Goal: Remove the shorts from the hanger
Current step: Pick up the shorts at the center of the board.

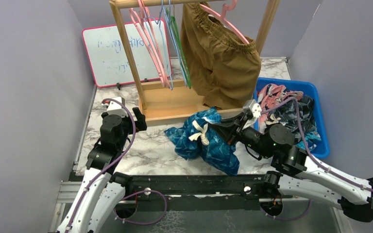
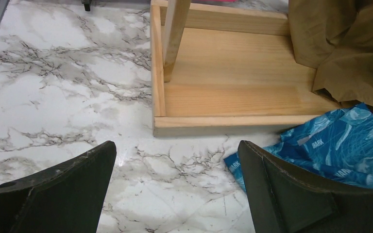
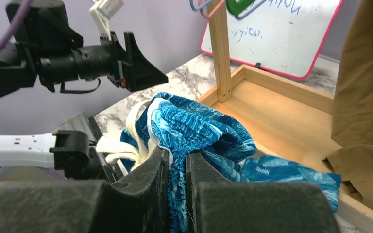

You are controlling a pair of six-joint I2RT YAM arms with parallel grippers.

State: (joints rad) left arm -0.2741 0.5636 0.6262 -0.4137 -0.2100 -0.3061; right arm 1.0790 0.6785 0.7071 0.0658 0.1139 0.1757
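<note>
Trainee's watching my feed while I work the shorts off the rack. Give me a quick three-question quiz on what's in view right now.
1. True or false: the right jaws are shut on the blue shark-print shorts.
2. Where are the brown shorts? A: in the blue bin. B: hanging on a pink hanger on the wooden rack. C: flat on the table.
3. Fill in: the left jaws are ____ and hold nothing.

Key: 1 true; 2 B; 3 open.
</note>
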